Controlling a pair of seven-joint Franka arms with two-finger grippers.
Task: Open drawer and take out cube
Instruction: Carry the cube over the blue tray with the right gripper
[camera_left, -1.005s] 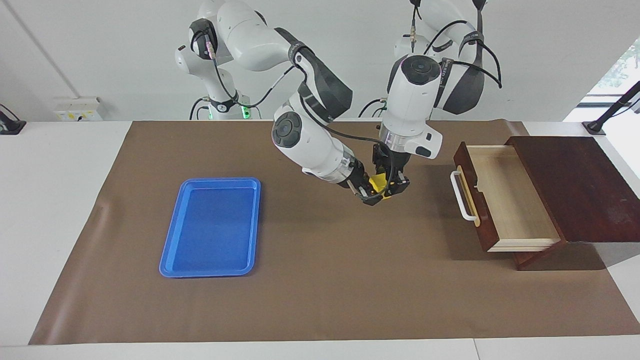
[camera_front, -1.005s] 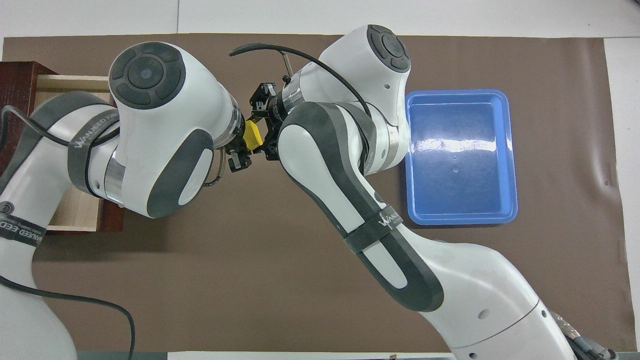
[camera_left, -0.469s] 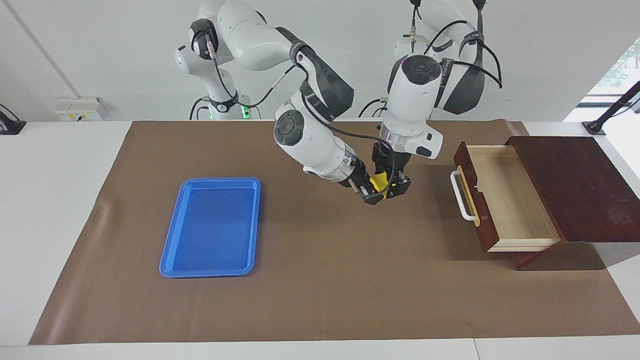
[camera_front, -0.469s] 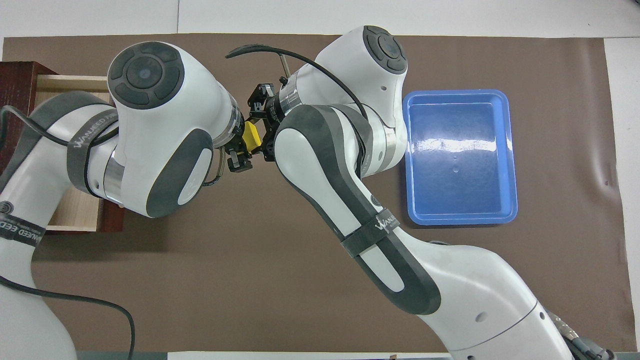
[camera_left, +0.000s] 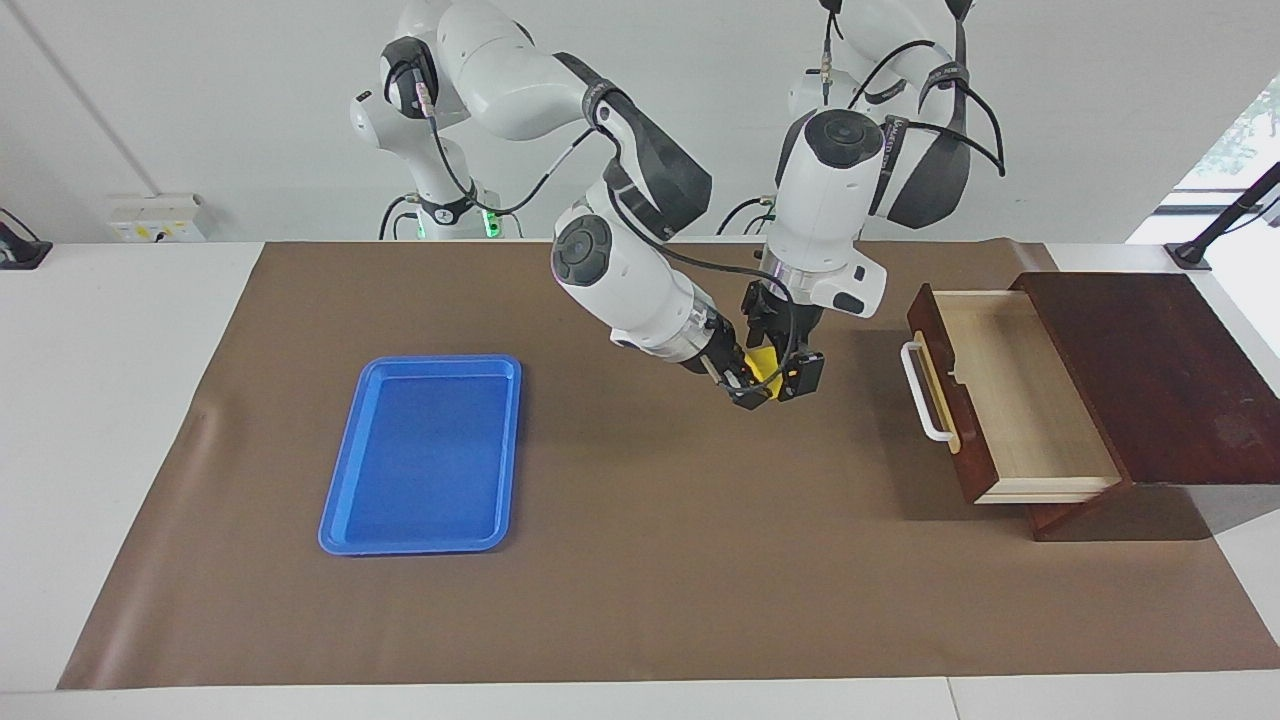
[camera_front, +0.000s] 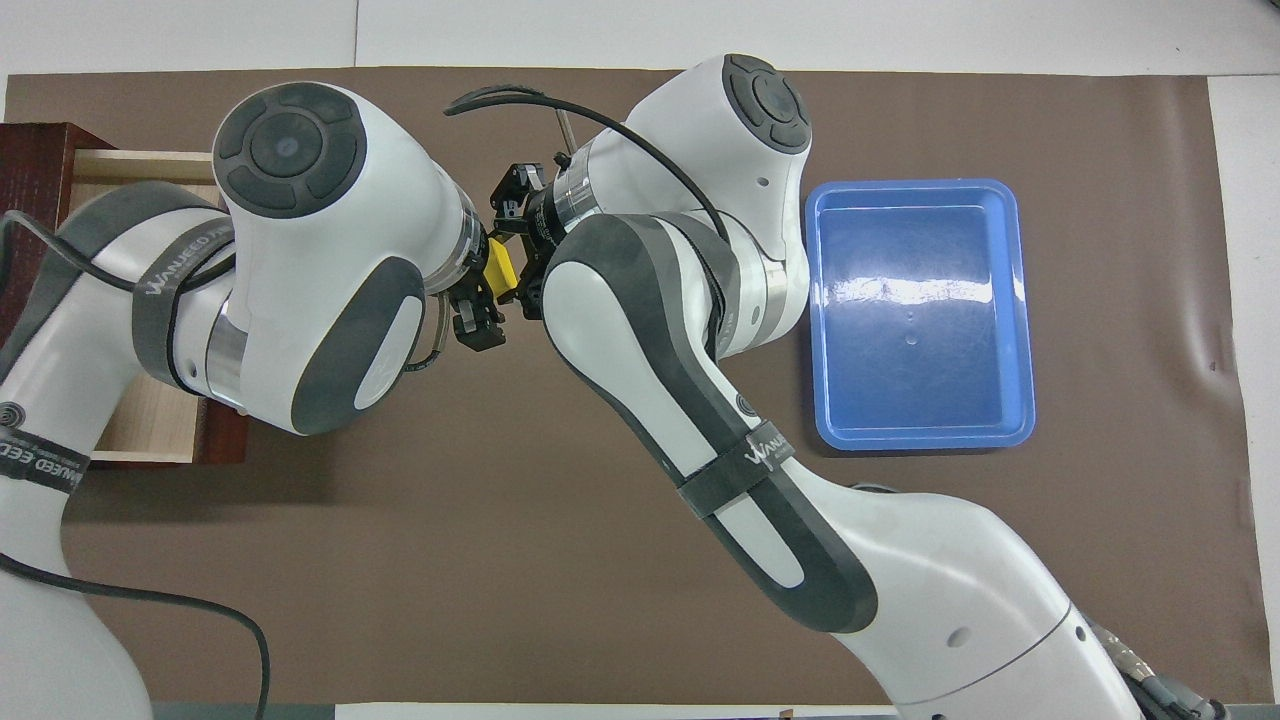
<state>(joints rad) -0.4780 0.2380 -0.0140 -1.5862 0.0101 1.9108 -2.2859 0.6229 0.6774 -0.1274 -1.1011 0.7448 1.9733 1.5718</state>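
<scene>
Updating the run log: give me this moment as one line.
drawer: open, empty | cube: midair over mat, between both grippers | right gripper: shut on cube | left gripper: jaws open | blue tray: empty

Both arms reach in and meet up in the air. The left gripper (camera_left: 787, 368) is wide open; the right gripper (camera_left: 748, 388) is squeezed tight.

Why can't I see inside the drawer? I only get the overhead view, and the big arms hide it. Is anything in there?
Observer: In the facing view the drawer stands pulled open, and nothing shows in its pale inside.
Operator: Is the cube sitting on the mat?
Observer: No. The cube is up in the air over the brown mat, pinched by the right claw.
Operator: What about the left claw?
Observer: The left claw is right beside it, fingers spread, not squeezing the cube.
</scene>
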